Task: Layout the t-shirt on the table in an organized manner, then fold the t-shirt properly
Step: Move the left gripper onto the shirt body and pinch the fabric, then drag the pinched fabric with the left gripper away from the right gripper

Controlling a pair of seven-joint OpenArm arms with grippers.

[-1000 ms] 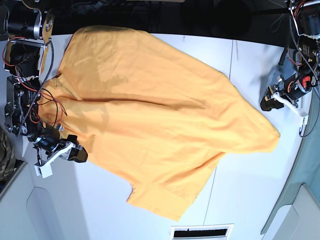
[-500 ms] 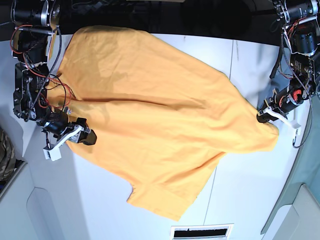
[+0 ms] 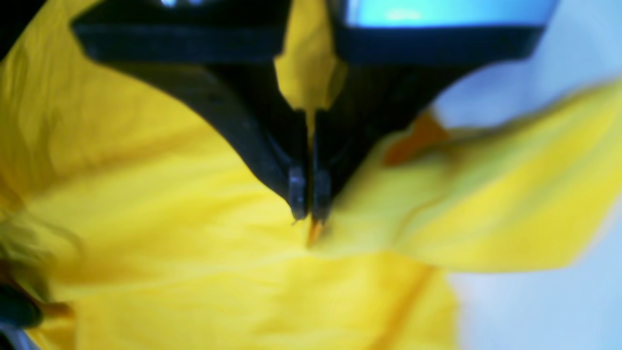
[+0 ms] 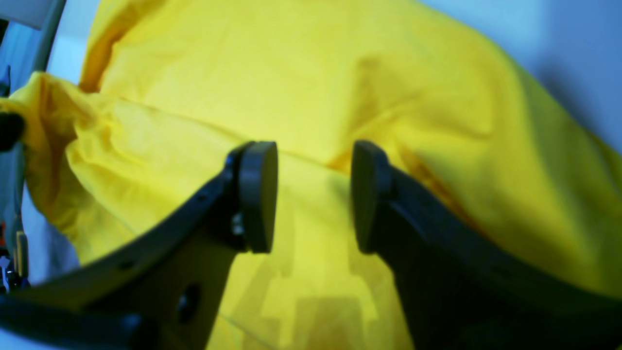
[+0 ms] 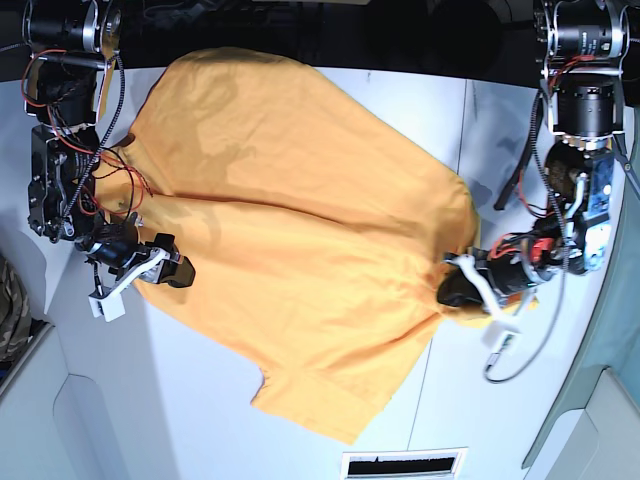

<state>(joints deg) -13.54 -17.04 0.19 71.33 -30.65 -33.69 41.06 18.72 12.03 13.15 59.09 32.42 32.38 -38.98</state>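
Note:
The orange-yellow t-shirt lies spread and slanted over the white table. My left gripper is at the shirt's right side, shut on a pinch of its cloth. In the left wrist view the left gripper has its jaws together with yellow cloth between and below them. My right gripper is open at the shirt's left edge. In the right wrist view the right gripper has its jaws apart just above the shirt, holding nothing. The black print is hidden.
Camouflage fabric lies at the left edge. A slotted vent sits at the table's front edge. A thin dark seam runs across the table to the right of the shirt. Both arms' cables hang beside the shirt.
My left gripper reached the shirt's right corner, shut on it and dragged it inward to the left. My right gripper moved onto the shirt's left edge and stays open.

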